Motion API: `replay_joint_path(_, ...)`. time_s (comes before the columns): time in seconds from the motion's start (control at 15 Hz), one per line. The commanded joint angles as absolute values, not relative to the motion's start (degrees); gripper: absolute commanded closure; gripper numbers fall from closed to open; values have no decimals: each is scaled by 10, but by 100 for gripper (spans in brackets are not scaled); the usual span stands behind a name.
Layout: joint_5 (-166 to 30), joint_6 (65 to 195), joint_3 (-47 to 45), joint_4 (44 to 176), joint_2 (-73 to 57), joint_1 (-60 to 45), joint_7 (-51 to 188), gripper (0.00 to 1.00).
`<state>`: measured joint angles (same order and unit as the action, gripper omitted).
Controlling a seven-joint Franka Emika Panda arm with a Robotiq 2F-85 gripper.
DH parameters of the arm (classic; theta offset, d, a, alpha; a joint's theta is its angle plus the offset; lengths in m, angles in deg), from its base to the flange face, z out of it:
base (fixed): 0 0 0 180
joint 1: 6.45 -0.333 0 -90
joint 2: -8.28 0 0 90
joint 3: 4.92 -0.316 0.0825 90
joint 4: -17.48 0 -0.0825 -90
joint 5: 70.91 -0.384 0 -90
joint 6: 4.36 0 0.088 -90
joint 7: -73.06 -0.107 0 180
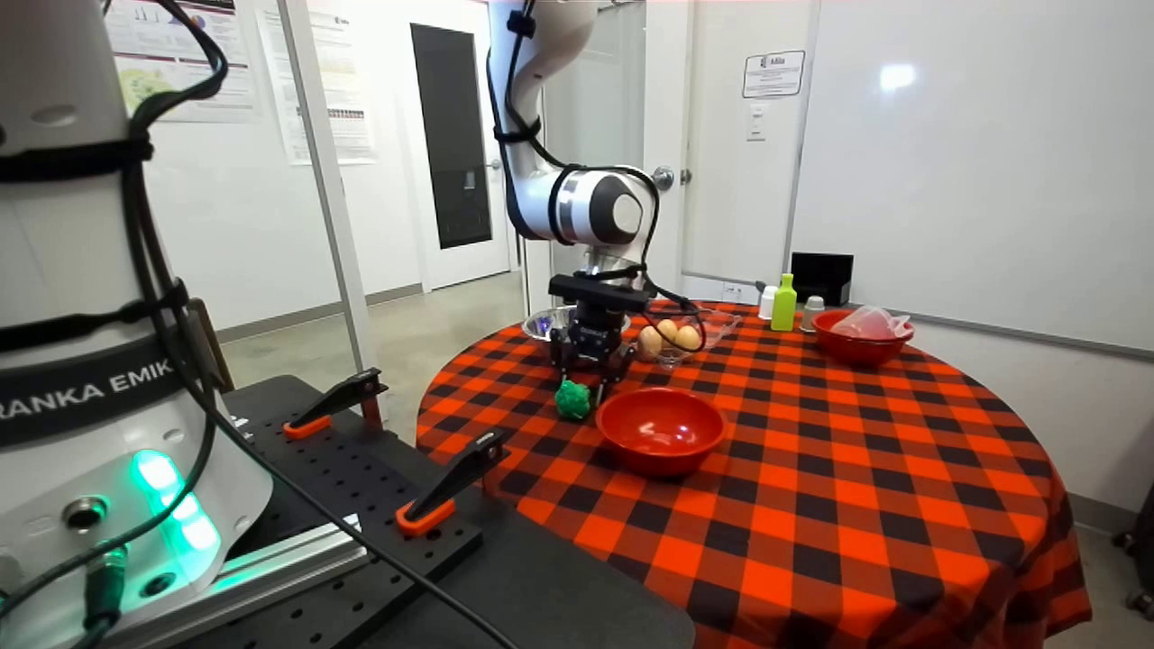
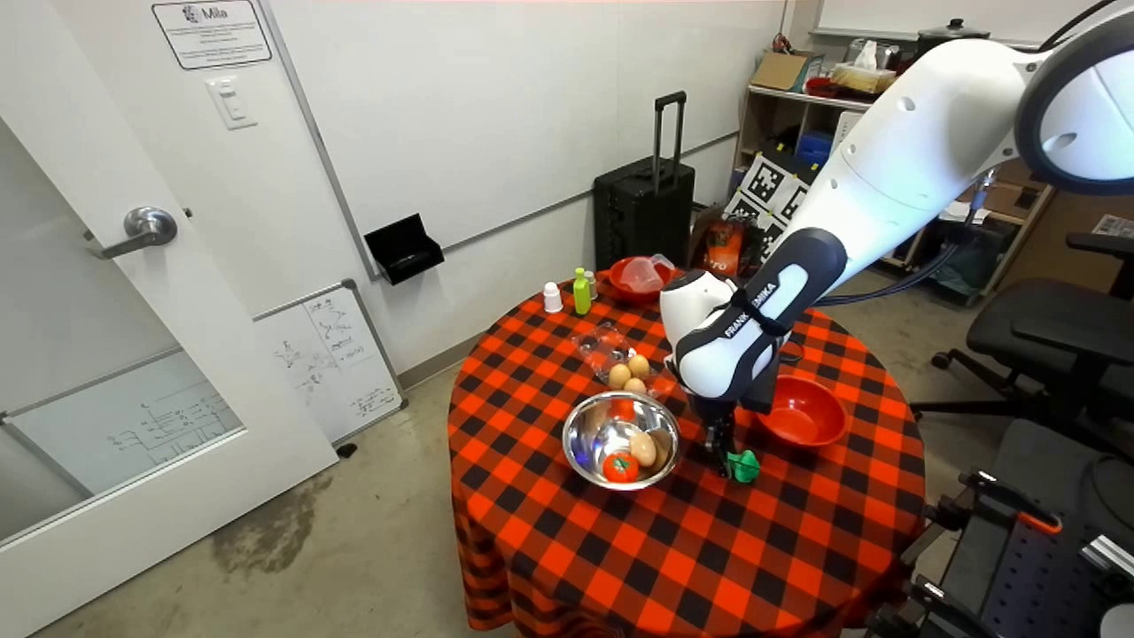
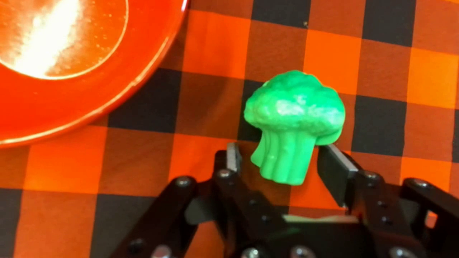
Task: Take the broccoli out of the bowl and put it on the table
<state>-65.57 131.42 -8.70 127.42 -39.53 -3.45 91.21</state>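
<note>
Nearest the camera in the wrist view, the black gripper (image 3: 283,157) is held low, its fingers (image 3: 233,157) spread apart. The stem of the green broccoli (image 3: 290,114) is flanked by them, and a strip of the checkered table (image 3: 208,100) can be seen between the stem and one finger; whether the opposite finger is touched by the broccoli's head cannot be told. The broccoli is seen lying on the table, just beside the wide red bowl (image 1: 663,455) and outside its rim. In an exterior view, a tomato (image 2: 620,468) and an egg-shaped item (image 2: 642,449) are held by the silver bowl (image 2: 586,431), and the gripper is framed between that bowl and the red one. Near the silver bowl, three more egg-shaped items (image 2: 619,377) are grouped at clear plastic packaging (image 2: 609,346). Farther back, the yellow-green bottle (image 1: 783,306) is stood upright near another red bowl (image 1: 861,351), in which translucent material (image 1: 870,323) is contained.
</note>
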Motion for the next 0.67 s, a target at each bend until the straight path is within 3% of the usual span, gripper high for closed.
replay_joint_path(0.0, -643, 1318, -79, 1271, -392, -46, 897, 8)
replay_joint_path(0.13, -639, 1323, -77, 1280, -380, -46, 899, 0)
replay_joint_path(0.6, -636, 1356, -82, 1357, -277, -26, 919, 0)
